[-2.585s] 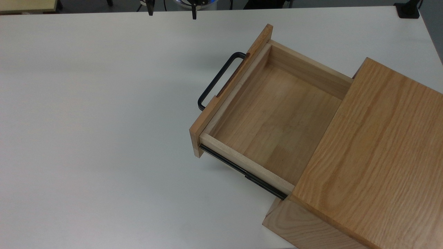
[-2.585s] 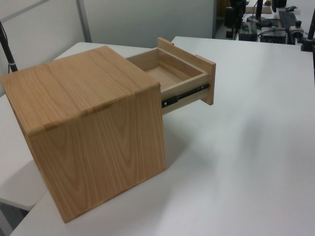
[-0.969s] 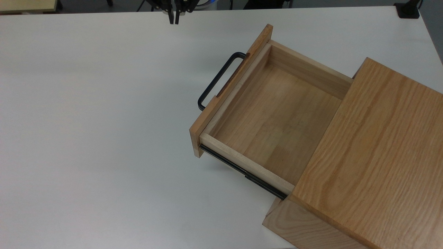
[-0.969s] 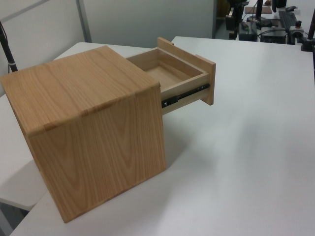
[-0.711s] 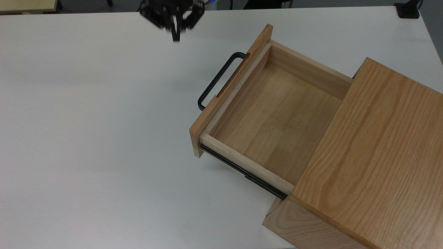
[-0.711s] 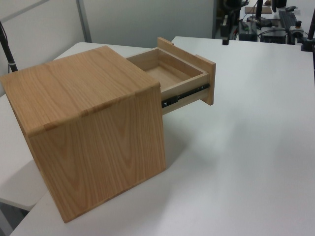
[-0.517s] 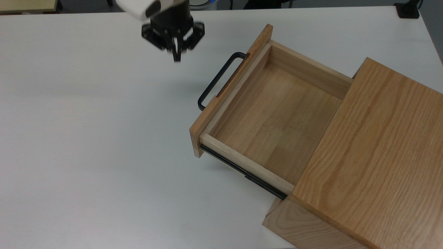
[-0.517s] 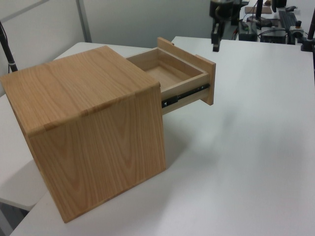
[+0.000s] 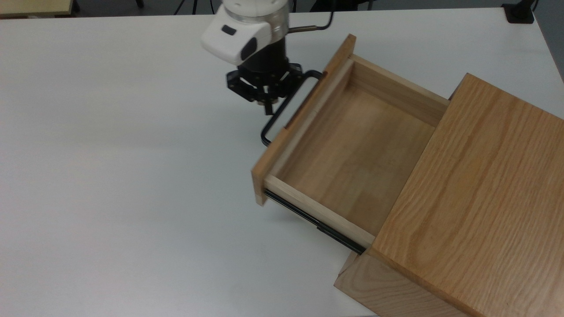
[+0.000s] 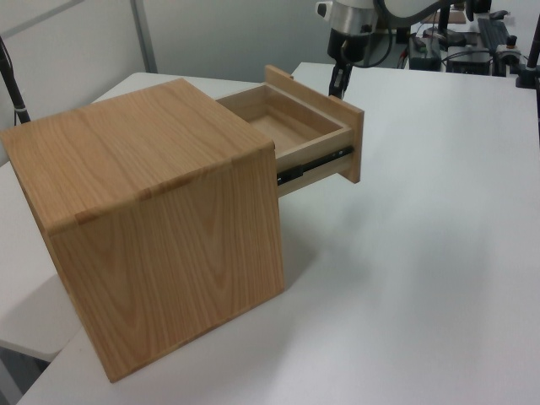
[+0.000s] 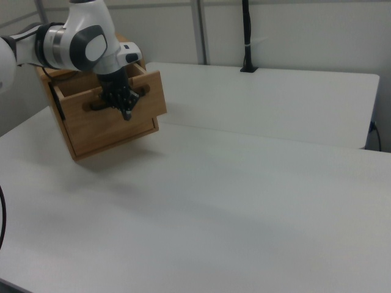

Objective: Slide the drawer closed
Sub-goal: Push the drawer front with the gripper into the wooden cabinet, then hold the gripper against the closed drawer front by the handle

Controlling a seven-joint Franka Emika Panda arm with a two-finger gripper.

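Half a second before, the gripper (image 9: pixel 268 107) had hung over bare table toward the far edge, apart from the handle; now it had come down against the black handle (image 9: pixel 286 107) of the drawer (image 9: pixel 352 149), its fingers drawn narrow together and pointing down, with nothing between them. The drawer had slid a little into the cabinet (image 9: pixel 467 198): in the top view its front panel (image 9: pixel 304 119) sat slightly further toward the top view's right than before, and in the left view the panel (image 10: pixel 346 139) stood a touch closer to the cabinet (image 10: pixel 160 228). It was still mostly open, its inside bare wood, the black side rail (image 9: pixel 315 222) exposed along its near side.

The cabinet stood toward the table's corner at the top view's lower right, set at an angle to the table edges, the drawer jutting from it toward the table's middle. In the right view the arm (image 11: pixel 79 43) reached over in front of the drawer front (image 11: pixel 110 113), the gripper (image 11: pixel 126 113) low against the panel. The white table (image 9: pixel 123 176) spread bare on the handle's side. A black post (image 11: pixel 246 36) rose at the table's far edge in the right view, well apart from the drawer.
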